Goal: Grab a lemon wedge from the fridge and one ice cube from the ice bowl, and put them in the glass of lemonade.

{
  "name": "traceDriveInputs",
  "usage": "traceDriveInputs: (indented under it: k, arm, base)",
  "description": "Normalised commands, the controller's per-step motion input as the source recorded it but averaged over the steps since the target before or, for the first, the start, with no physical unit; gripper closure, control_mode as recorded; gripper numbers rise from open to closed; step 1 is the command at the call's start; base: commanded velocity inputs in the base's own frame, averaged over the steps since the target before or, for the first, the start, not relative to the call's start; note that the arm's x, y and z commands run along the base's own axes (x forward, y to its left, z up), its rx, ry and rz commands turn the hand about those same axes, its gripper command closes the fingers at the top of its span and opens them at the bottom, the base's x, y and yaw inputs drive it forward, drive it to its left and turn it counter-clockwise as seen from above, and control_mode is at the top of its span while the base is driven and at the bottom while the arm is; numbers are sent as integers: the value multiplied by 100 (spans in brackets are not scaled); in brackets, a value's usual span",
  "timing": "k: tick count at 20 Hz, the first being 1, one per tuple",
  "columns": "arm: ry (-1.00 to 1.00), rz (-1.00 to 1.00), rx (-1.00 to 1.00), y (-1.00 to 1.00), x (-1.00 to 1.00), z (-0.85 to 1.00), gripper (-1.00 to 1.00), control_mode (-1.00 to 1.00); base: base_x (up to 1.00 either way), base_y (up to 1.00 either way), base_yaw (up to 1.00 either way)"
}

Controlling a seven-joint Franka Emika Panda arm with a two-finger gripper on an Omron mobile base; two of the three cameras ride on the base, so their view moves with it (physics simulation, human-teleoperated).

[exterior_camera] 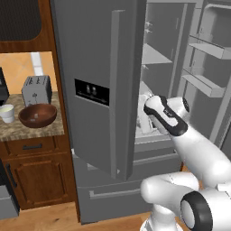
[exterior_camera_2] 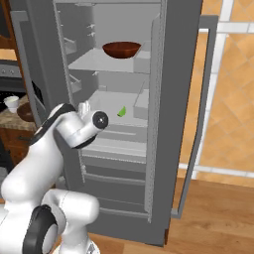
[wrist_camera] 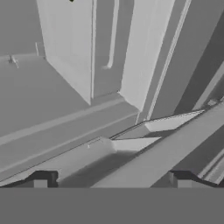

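Note:
The fridge (exterior_camera: 97,49) stands with its doors open, and my arm reaches into it at middle-shelf height. A small yellow-green lemon wedge (exterior_camera_2: 121,111) lies on that middle shelf. My gripper (exterior_camera_2: 84,106) is a short way left of the wedge, apart from it. In the hand view the gripper (wrist_camera: 111,181) is open with nothing between its fingertips (wrist_camera: 41,179), facing grey fridge walls and shelf edges. The glass of lemonade (exterior_camera: 6,113) stands on the counter at far left, beside a brown bowl (exterior_camera: 37,115). No ice cube can be made out in it.
A second brown bowl (exterior_camera_2: 121,49) sits on the upper fridge shelf. A toaster (exterior_camera: 36,89) stands behind the counter bowl. The open right fridge door (exterior_camera_2: 198,99) juts out toward the wooden floor. Door bins (exterior_camera: 210,47) line the right side.

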Motion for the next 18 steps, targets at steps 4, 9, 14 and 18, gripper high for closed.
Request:
traceDriveInputs:
  k: [4,9,14,18]
  arm:
    - [-5,53,-6,95,-19,-41,-100,-100]
    - [-11,42,-19,100,-58,-18,-100,-100]
    - [-13,33,-23,100,-73,-2,-100,-100]
    - [-20,25,-20,100,-92,-8,-100,-100]
  base:
    - [0,0,0]
    - [0,0,0]
    - [0,0,0]
    - [0,0,0]
